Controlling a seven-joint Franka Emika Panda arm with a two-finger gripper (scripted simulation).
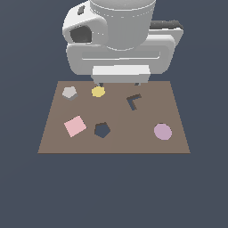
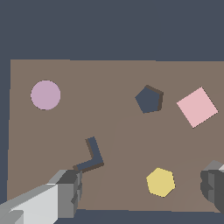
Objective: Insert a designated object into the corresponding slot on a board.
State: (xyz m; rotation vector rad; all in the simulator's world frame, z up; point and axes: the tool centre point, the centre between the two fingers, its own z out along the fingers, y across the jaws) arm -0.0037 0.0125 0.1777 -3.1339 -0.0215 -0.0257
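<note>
The light grey pentagon block (image 1: 69, 92) lies on the brown board (image 1: 133, 143) near its far corner, on the exterior view's left. The dark navy pentagon slot (image 1: 102, 130) is nearer the front, beside the pink square (image 1: 75, 126). My gripper (image 1: 119, 83) hangs open over the board's far edge, to the right of the grey block and apart from it. In the wrist view the gripper (image 2: 140, 190) holds nothing, and the slot (image 2: 149, 99) shows on the board (image 2: 109, 78). The grey block is not clearly visible there.
A yellow hexagon (image 1: 98, 91) (image 2: 160, 182) lies beside the grey block, under the gap between my fingers (image 2: 65, 194). A dark L-shaped hole (image 1: 133, 102) (image 2: 90, 156) and a mauve disc (image 1: 162, 131) (image 2: 45, 95) take up the board's right part. The pink square (image 2: 197, 107) is flat.
</note>
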